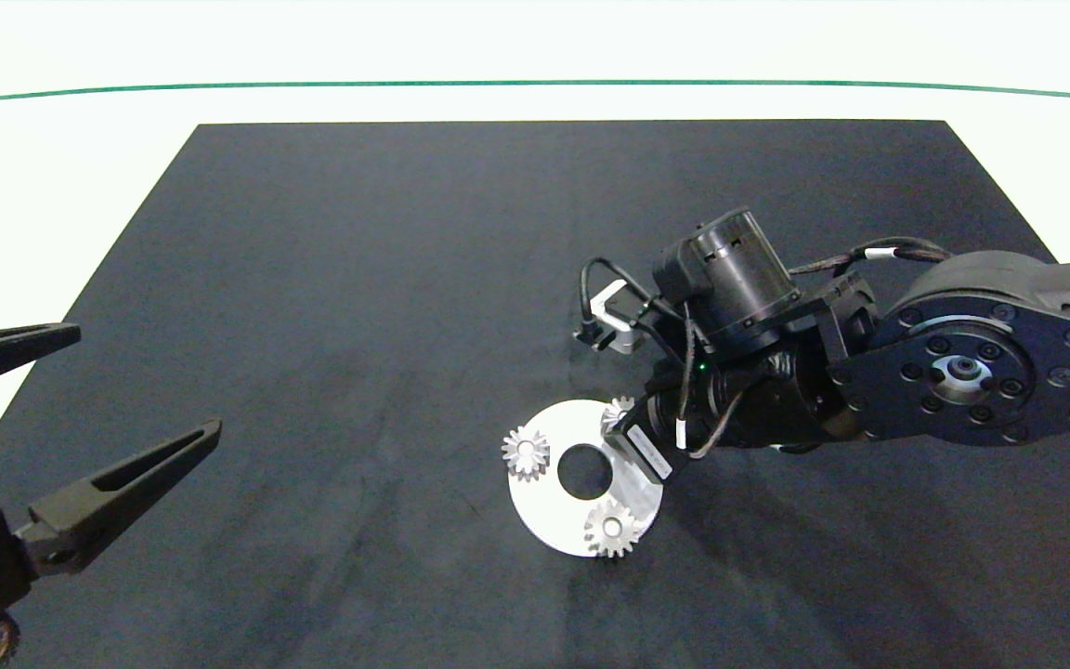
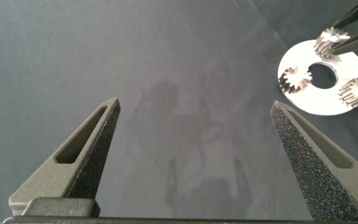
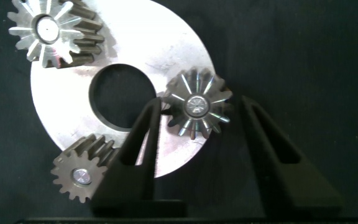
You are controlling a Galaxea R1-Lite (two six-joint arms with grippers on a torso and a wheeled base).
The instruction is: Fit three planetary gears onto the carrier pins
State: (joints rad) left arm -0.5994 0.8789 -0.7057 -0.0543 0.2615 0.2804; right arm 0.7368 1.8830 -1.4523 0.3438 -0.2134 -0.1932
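Note:
The white disc (image 1: 544,506) lies on the black mat right of centre, with all three planetary gears on it. One gear (image 1: 526,452) sits at its left, one (image 1: 612,528) at its near edge, one (image 1: 617,412) at its far right. A whitish carrier pin top (image 3: 196,104) shows in that third gear's bore (image 3: 194,106). My right gripper (image 3: 201,101) straddles this gear and is open: one finger (image 3: 145,143) touches the teeth, the other (image 3: 269,149) stands a little apart. My left gripper (image 1: 150,379) hovers open and empty over the mat's left edge.
The black mat (image 1: 358,279) covers most of the white table (image 1: 52,167); a green line (image 1: 535,84) runs along the far side. The right arm's bulky wrist and cables (image 1: 739,288) hang over the mat just behind the disc.

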